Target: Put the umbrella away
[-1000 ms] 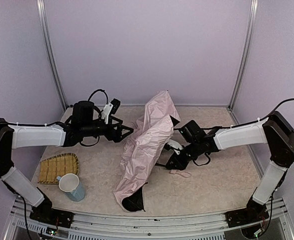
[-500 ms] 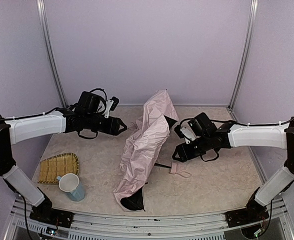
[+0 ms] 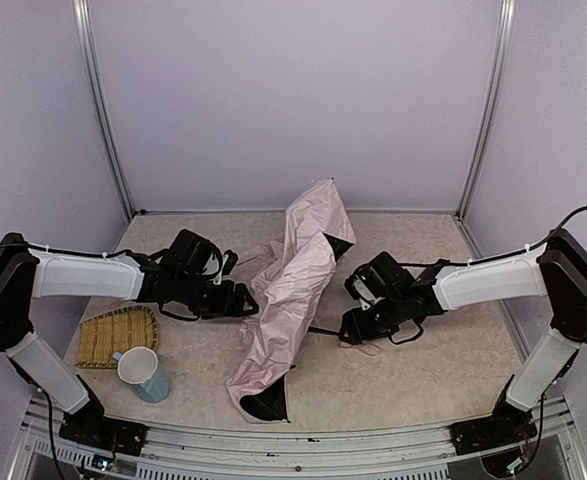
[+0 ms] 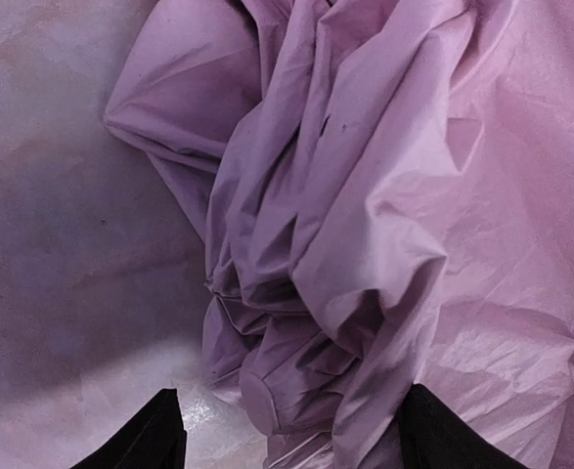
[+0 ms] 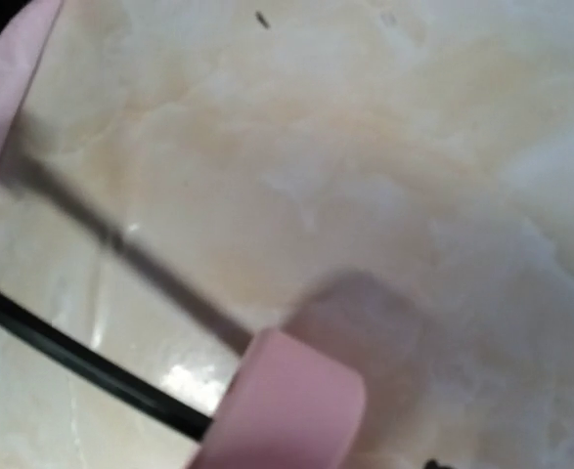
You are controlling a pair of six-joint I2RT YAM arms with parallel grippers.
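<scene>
On the marbled beige tabletop point(image 3: 443, 385), the pink umbrella point(image 3: 293, 285) lies mid-table, its canopy point(image 4: 384, 195) loose and crumpled; most of your job is left to do. Your left gripper point(image 4: 296, 445) straddles the fabric, fingers spread; your right gripper point(image 3: 355, 326) hovers by the handle point(image 5: 287, 405), its fingers about half open

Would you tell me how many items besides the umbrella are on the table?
2: a woven tray at the front left, and a cup at its near edge. The umbrella may hide others under its fabric.
</scene>
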